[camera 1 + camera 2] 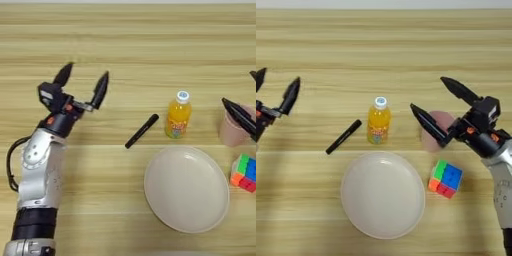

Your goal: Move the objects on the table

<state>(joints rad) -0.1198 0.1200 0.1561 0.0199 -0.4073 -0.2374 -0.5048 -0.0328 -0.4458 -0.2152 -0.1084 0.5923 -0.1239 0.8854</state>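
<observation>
**Handling Notes: Table Layout and Grip Points**

Five objects are laid out on the table (386, 45). The juice bottle (378, 121) stands upright near the centre, with the pen (343, 136) lying slantwise just to its left and apart from it. The plate (382, 194) lies in front of both. The cup (433, 131) stands right of the bottle, and the puzzle cube (445, 178) rests in front of the cup, beside the plate.

The right gripper (442, 100) is held spread wide, one finger lying across the cup in the picture; whether it touches cannot be told. The left gripper (85, 83) is likewise spread wide, empty, well left of the pen.

The bottle is judged light, smooth and easily toppled; a hold at mid-body is advised. The pen is stiff, thin and low, so it should be pinched across its barrel. The cup is probably light, best taken at its wall. The cube offers flat, firm faces. The plate is wide, shallow and possibly breakable; only its rim can be gripped.
</observation>
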